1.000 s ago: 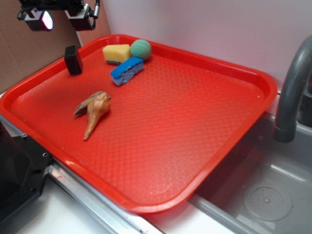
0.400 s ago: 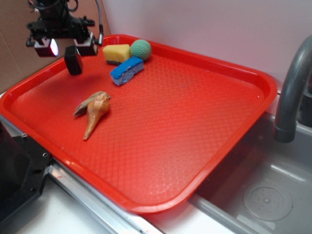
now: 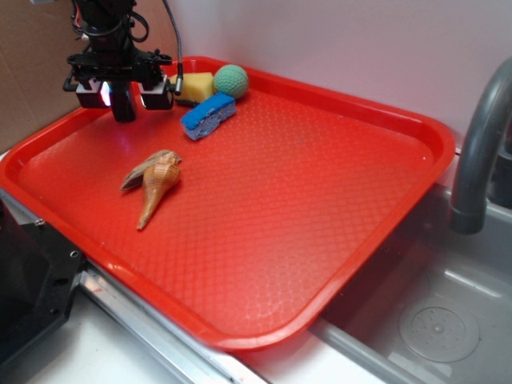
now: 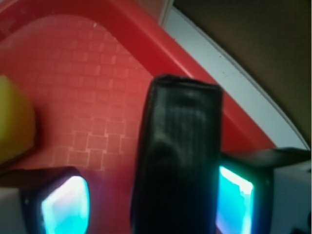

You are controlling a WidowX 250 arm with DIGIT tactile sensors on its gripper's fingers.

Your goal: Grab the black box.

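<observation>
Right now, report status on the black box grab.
Gripper open, straddling the black box, pads either side, not clamped. Box upright at the red tray's back-left corner. Yellow sponge close beside it; nothing between the fingers and the box.

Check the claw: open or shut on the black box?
Open. The claw straddles the upright black box; the wrist view shows the left pad clear of the box, the right pad beside it.
</observation>
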